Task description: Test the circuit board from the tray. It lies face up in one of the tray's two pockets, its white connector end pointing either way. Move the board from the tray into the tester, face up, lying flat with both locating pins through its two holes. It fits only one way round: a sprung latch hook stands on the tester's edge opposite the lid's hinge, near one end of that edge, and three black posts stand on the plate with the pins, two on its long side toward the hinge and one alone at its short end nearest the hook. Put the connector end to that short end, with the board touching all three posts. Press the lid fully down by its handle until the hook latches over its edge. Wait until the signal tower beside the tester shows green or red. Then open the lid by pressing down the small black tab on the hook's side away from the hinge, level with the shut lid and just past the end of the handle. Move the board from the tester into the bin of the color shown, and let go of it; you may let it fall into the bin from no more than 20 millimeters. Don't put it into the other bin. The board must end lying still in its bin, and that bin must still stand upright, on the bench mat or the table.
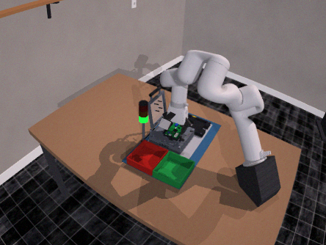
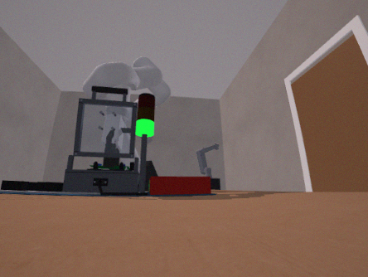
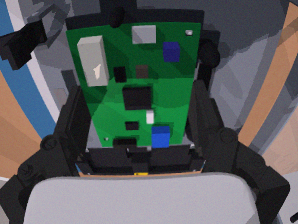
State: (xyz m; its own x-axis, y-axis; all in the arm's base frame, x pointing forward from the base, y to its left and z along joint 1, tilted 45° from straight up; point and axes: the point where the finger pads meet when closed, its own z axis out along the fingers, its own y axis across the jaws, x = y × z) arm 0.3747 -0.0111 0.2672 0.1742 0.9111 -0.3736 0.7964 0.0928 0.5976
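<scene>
The green circuit board (image 3: 136, 83) lies face up on the tester's plate (image 1: 172, 137), with its white connector (image 3: 92, 62) at the upper left in the wrist view. My gripper (image 3: 137, 97) is down over the board, one dark finger against each long edge, shut on it. In the top view the gripper (image 1: 178, 126) stands inside the open tester. The lid (image 2: 105, 128) stands upright. The signal tower (image 1: 143, 119) shows green, as the exterior view also shows (image 2: 145, 127).
The red bin (image 1: 147, 156) and the green bin (image 1: 173, 169) stand side by side at the front of the blue mat, just in front of the tester. The black tray (image 1: 200, 126) lies beside the tester. The arm's base (image 1: 258, 180) is at the right.
</scene>
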